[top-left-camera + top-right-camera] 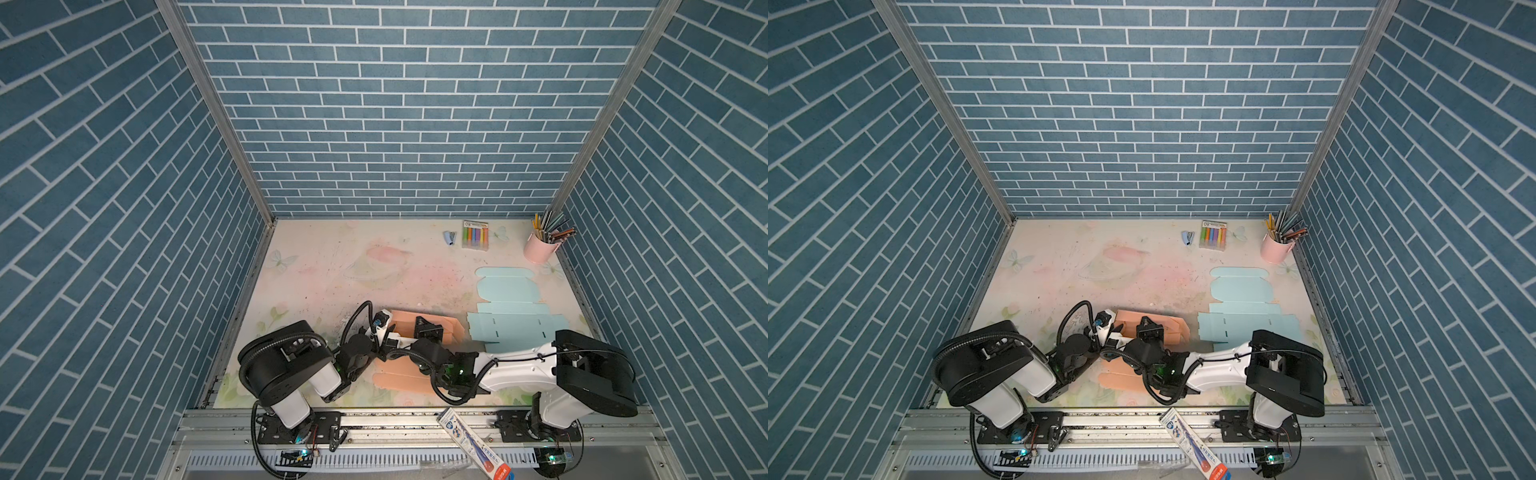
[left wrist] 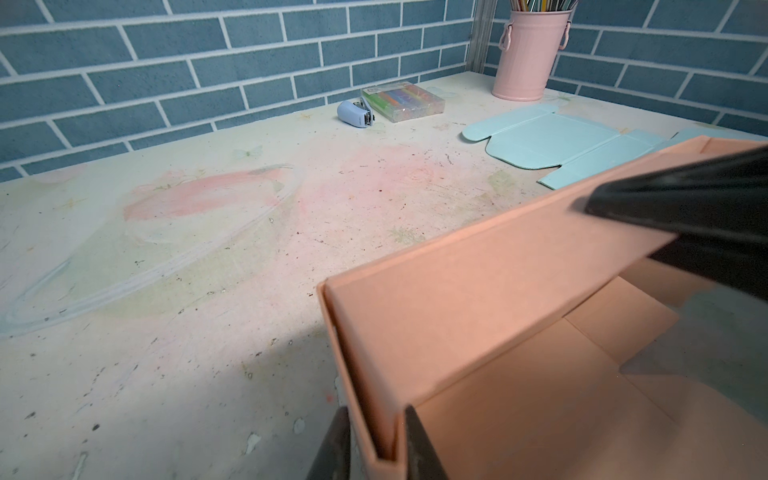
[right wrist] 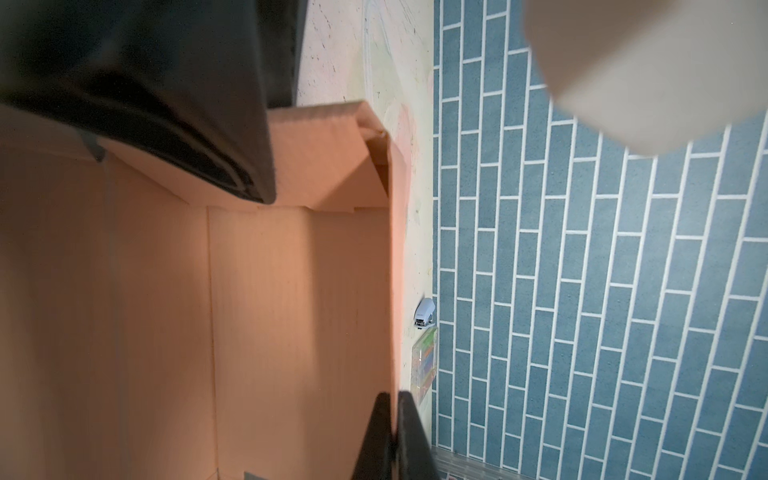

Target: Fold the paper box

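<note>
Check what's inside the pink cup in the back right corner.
The pink cup holds a bunch of pencils, upper ends fanning out above the rim. Their lower ends and the cup's bottom are hidden by its wall, so anything else inside cannot be seen.

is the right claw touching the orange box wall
Touching. The right wrist view shows the right claw with both fingers pressed against the raised wall of the orange box, no gap either side.

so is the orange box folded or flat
Partly folded: orange box has two walls up, left fingers and right fingers pinching one each; its near flaps lie flat on the table.
</note>
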Motion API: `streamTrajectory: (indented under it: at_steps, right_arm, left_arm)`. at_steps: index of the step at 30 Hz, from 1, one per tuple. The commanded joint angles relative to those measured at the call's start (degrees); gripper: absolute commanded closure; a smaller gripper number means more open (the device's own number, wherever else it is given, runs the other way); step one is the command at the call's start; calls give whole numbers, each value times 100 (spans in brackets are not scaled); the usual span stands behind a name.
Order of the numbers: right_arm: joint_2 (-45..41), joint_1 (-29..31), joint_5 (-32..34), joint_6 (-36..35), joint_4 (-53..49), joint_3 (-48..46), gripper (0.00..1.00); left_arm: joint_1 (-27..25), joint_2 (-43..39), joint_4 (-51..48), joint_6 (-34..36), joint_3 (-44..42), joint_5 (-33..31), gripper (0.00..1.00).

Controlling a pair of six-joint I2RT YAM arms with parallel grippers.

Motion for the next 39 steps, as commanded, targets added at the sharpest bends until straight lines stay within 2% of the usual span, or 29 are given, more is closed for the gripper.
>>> streamTrajectory:
  at_steps: [1,3,6,15,18,21,24,31,39]
  right_arm:
    - [26,280,-549,1003,-1041,403,78]
    - [-166,331,-1012,1807,-1751,704,65]
    - [-698,323,-1694,2759,-2171,823,53]
    - [-2545,-304,-3027,4720,-2361,404,45]
    - [-3021,-954,-3889,5163,-1978,158,40]
    - [-2810,-2049,-4989,5862,-2169,264,41]
    - [-2209,-2716,-5938,6266,-2292,493,44]
    - [-1176,-3068,-7517,6682,-2226,954,45]
    - [-581,-3231,-8119,6893,-2303,1079,46]
  left_arm:
    - [-65,144,133,73,44,77,80]
    - [-61,126,142,96,27,47,81]
    - [-60,48,105,129,5,46,82]
    - [-126,-116,-134,189,88,50,82]
    - [-141,-125,-254,201,144,21,82]
    - [-170,-72,-195,199,145,-123,82]
    - [-189,-85,-241,113,170,-130,82]
    - [-280,75,-217,83,233,-218,82]
    - [-347,176,-69,82,242,-287,82]
